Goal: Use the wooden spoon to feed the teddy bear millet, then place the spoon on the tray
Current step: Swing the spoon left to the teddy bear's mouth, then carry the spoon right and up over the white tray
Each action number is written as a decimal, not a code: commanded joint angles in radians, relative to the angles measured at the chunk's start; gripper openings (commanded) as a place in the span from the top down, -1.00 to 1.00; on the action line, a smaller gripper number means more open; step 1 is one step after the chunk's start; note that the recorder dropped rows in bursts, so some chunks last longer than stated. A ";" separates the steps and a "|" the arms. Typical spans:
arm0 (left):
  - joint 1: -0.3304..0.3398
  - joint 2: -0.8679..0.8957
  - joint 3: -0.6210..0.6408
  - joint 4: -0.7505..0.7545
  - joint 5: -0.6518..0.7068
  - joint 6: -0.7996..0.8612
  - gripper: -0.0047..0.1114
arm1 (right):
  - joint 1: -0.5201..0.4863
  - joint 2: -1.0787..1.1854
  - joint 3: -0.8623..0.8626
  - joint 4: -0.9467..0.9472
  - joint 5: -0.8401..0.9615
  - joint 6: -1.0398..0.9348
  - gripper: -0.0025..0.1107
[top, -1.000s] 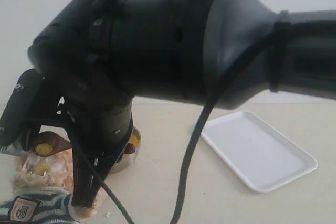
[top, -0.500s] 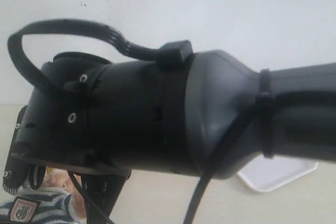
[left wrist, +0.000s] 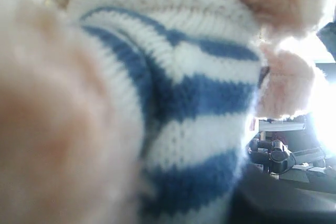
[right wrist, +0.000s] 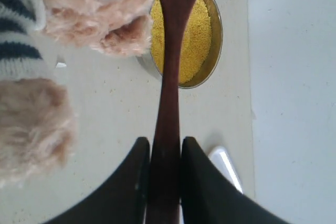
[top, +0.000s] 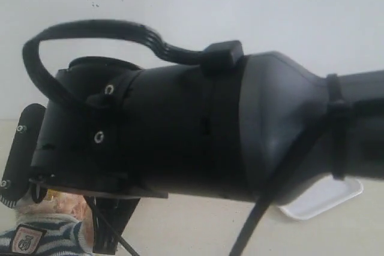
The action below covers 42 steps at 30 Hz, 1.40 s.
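Shifted arm (top: 198, 130) masks exterior; wrist shows right tool (right wrist: 165, 143) clamping wooden spoon (right wrist: 171, 77).

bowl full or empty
Mostly full: millet covers the inside of the bowl, some bare wall showing under the rim; the spoon hides its middle.

teddy bear (left wrist: 199, 93): tan fur, blue-white striped shirt | millet (right wrist: 197, 35): yellow | wooden spoon (right wrist: 169, 103): dark reddish-brown | tray (top: 324, 199): white | fingers (right wrist: 128, 182): black

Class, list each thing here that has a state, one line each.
Slim dark reddish-brown wooden spoon: gripped by its handle.
Right gripper: shut on the wooden spoon.
Small round steel bowl: upright, holding yellow millet.
Flat white plastic tray: mostly hidden behind a black robot arm.
Fluffy light-brown teddy bear: wearing striped shirt.
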 commanded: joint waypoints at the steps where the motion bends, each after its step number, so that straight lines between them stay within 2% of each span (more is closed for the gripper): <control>1: 0.003 -0.012 0.004 -0.011 0.031 0.008 0.85 | 0.038 -0.012 0.052 -0.102 0.010 0.010 0.96; 3: 0.003 -0.012 0.004 -0.011 0.031 0.008 0.85 | 0.076 -0.012 0.089 -0.168 0.010 0.044 0.96; 7: 0.003 -0.012 0.004 -0.011 0.031 0.008 0.85 | 0.118 -0.012 0.143 -0.358 0.036 0.266 0.96; 8: 0.003 -0.012 0.004 -0.009 0.031 0.008 0.85 | 0.120 -0.012 0.148 -0.366 0.041 0.271 0.96; 32: 0.003 -0.012 0.004 -0.012 0.031 0.008 0.85 | 0.118 -0.021 0.155 -0.351 0.109 0.268 0.96; 37: 0.003 -0.012 0.004 -0.011 0.031 0.010 0.85 | 0.107 -0.062 0.155 -0.351 0.077 0.269 0.96; 42: 0.003 -0.012 0.004 -0.011 0.031 0.012 0.85 | 0.053 -0.126 0.155 -0.320 0.011 0.297 0.96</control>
